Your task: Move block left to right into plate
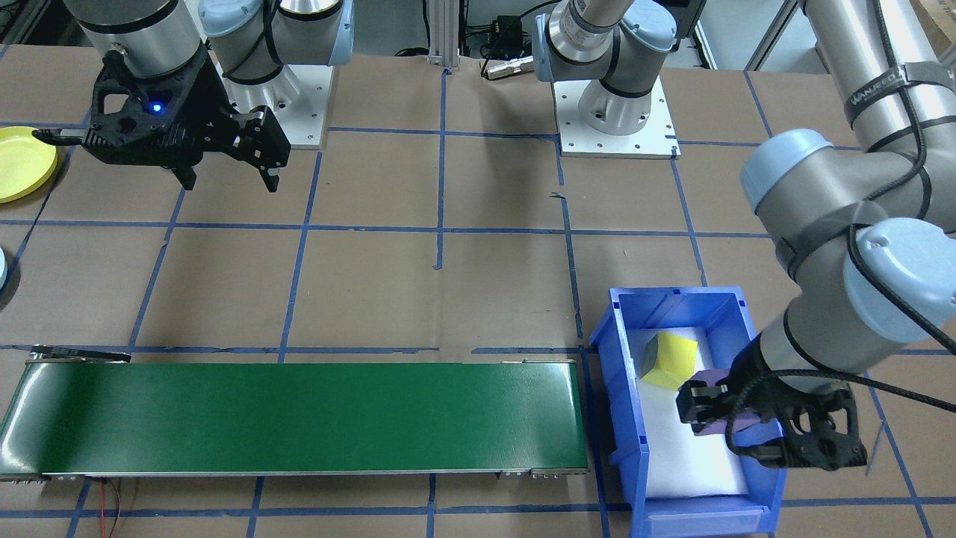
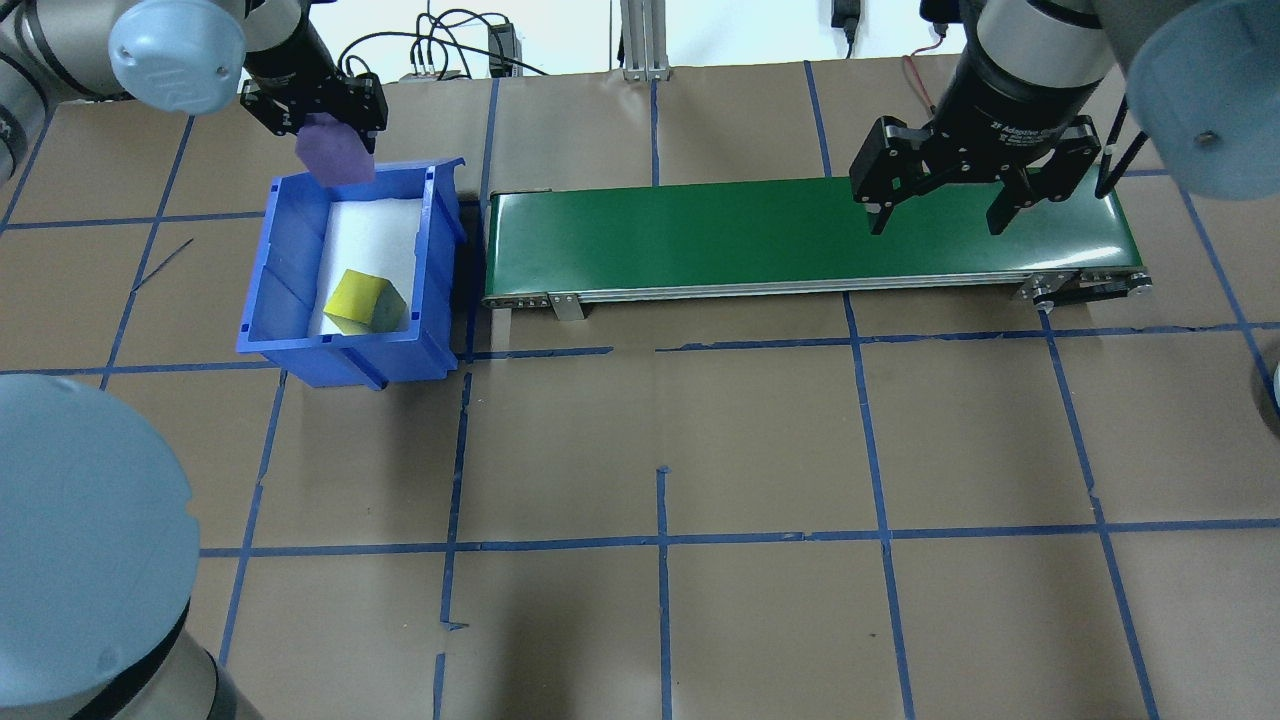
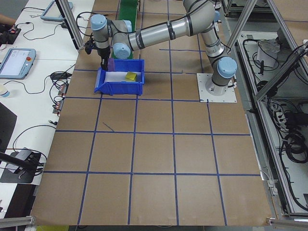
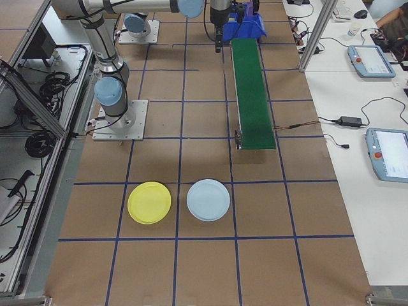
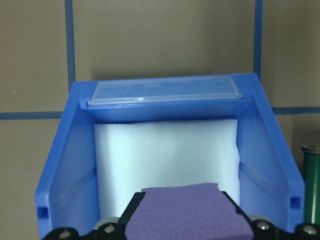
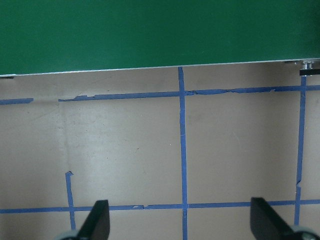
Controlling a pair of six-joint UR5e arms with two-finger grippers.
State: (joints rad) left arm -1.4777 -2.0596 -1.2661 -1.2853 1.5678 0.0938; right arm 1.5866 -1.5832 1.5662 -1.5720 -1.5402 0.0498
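One purple block [image 2: 334, 157], half hidden, clamped in left tool [image 2: 318, 118]; right tool [image 2: 938, 207] agape.

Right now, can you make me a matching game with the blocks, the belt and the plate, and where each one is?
Things:
1. purple block
2. yellow block
3. green belt
4. yellow plate

Places:
A. lying in the blue bin on white foam
B. on the table next to a light blue plate
C. stretched between the bin and the open right gripper
D. held in the left gripper over the bin

Pairs: 1-D, 2-A, 3-C, 4-B
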